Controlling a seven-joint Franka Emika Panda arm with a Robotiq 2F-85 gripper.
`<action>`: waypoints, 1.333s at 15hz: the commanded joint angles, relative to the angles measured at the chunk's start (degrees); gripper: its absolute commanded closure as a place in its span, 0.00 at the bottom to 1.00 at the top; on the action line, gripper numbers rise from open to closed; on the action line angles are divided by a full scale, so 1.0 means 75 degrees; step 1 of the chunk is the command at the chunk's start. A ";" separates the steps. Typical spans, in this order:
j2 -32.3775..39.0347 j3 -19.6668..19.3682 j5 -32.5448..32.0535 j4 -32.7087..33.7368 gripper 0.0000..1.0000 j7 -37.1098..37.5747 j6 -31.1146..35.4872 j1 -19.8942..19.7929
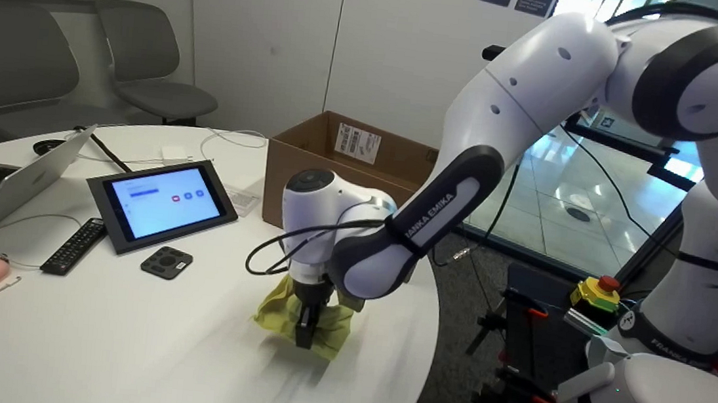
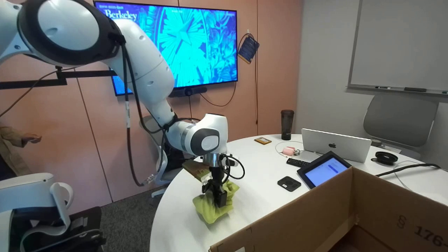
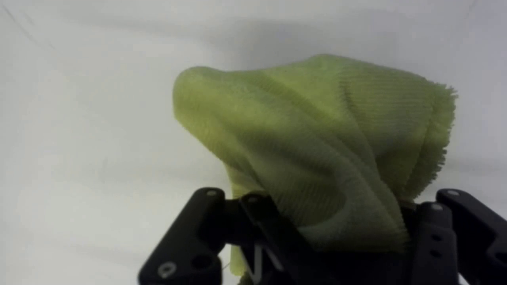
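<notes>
The gripper [image 1: 304, 334] is closed on a green cloth [image 3: 309, 118], bunched on or just above the white table [image 1: 140, 351]; beyond stand a cardboard box [image 1: 278, 184] and a tablet [image 1: 166, 201], then an open laptop [image 1: 38, 177], with grey chairs [image 1: 140, 42] behind the table

Mid-frame in the wrist view, the cloth [image 3: 301, 126] is matt and finely ribbed, its right edge frayed. The fingers [image 3: 433, 221] along the bottom look hard and smooth (plastic or metal, unclear). At an exterior view's lower left the worktop [image 1: 121, 350] is smooth with a soft sheen; upper right, the arm [image 1: 530, 66] is glossy. Lower right in an exterior view, the box [image 2: 304, 217] is matt cardboard.
</notes>
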 commanded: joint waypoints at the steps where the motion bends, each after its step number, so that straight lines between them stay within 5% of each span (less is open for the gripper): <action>1: -0.1652 0.0257 0.0184 -0.1254 1.00 -0.0129 -0.0020 -0.0536; 12: -0.5074 0.0021 0.0973 -0.2321 1.00 0.0162 -0.0719 -0.1965; 20: -0.5294 -0.0541 0.1984 -0.1543 1.00 0.1108 -0.1540 -0.2951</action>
